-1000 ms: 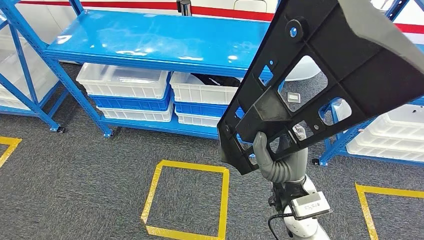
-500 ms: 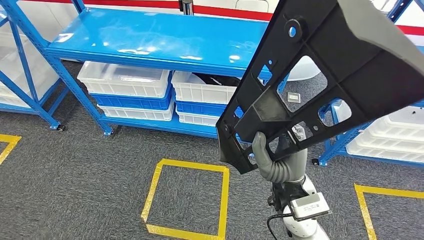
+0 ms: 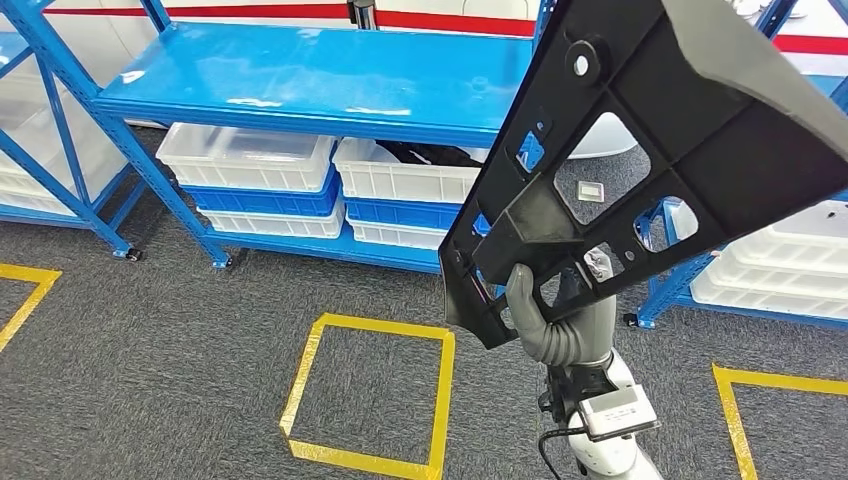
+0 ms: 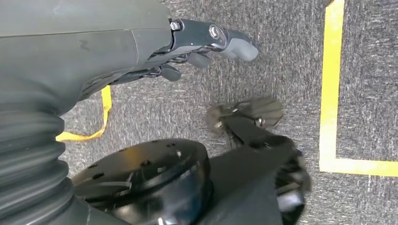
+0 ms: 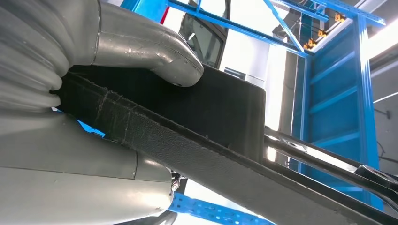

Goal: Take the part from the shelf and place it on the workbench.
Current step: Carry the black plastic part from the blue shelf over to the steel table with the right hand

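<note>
A large black part, a flat moulded panel pierced with cut-outs and ribbed along its frame, is held aloft and tilted in front of the camera in the head view, its upper end running out of the picture at the top right. Its lower edge is gripped by the right hand, whose grey thumb is pressed against the near face while the other fingers are hidden behind the panel. In the right wrist view the same grasp is seen at close range: the thumb is laid over the part's dark textured edge, with the ribbed grey cover of the hand just behind it. The part is carried clear of the blue shelf, whose glossy upper deck is seen behind and to the left of it. Beneath that deck, white bins are stacked on blue bins, one of the white ones holding something dark that cannot be made out. A second blue rack with white bins is seen at the right, behind the part. The grey carpet is marked with a yellow tape square directly below, and with further tape corners at either side. The left hand is seen hanging over the carpet, its dark fingers extended and nothing held in them.
</note>
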Robot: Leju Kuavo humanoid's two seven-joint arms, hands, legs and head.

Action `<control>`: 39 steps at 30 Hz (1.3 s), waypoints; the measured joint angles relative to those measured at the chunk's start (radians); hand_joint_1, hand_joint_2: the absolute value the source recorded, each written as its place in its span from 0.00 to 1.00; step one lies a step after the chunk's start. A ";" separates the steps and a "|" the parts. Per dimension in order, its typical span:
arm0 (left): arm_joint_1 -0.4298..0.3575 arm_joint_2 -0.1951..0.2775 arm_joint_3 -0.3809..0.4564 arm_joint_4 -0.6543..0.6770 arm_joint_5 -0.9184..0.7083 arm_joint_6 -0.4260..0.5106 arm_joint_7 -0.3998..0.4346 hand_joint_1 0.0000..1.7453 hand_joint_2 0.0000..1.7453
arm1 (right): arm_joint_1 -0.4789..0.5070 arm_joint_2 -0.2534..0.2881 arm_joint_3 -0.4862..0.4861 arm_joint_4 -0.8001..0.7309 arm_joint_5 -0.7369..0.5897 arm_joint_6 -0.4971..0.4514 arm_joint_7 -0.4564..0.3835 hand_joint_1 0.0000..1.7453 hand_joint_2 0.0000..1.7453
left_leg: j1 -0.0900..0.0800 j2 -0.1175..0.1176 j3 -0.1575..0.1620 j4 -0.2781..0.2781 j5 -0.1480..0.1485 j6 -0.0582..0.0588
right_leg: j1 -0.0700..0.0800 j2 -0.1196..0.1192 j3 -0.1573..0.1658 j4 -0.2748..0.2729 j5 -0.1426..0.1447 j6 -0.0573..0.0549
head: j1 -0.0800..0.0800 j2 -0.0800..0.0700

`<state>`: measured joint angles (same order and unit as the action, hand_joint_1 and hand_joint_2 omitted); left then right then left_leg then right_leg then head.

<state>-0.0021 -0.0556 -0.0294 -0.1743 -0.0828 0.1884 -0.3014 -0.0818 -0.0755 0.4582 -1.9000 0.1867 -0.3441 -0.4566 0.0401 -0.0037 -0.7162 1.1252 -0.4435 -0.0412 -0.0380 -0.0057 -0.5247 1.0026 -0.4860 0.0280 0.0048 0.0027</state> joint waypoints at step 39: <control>-0.004 -0.003 0.000 0.000 -0.003 0.002 0.001 0.00 1.00 | 0.018 -0.015 0.004 0.002 0.020 -0.004 -0.006 1.00 1.00 | -0.024 0.067 0.097 -0.076 0.008 0.009 | 0.018 -0.088 0.002 -0.008 0.000 0.000 | -0.018 0.000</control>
<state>-0.0062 -0.0587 -0.0294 -0.1744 -0.0859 0.1907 -0.3003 -0.0642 -0.0907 0.4618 -1.8982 0.2069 -0.3486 -0.4625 0.0164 0.0631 -0.6196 1.0494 -0.4354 -0.0320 -0.0199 -0.0936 -0.5223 0.9941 -0.4863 0.0283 -0.0137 0.0027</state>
